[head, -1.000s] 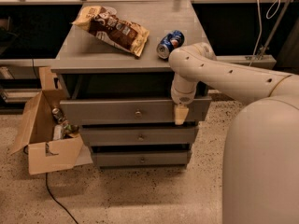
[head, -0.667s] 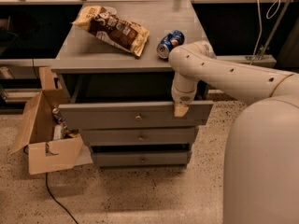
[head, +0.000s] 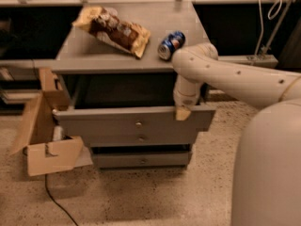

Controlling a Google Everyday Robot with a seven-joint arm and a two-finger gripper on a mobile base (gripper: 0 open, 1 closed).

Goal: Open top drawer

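Smooth cream-white tubular arm (head: 235, 76) dotted with small dark screw holes, bulbous rounded elbow joint (head: 195, 60), broad pale rounded body shell (head: 268, 173), tan-tipped gripper (head: 182, 113) seen at the upper edge of the wide grey wooden top drawer (head: 108, 122)

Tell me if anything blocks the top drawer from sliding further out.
Nothing visible stands in front of the top drawer. The gripper is at the right end of its upper edge. The cardboard box sits on the floor close to the drawer's left corner, beside its path rather than across it.
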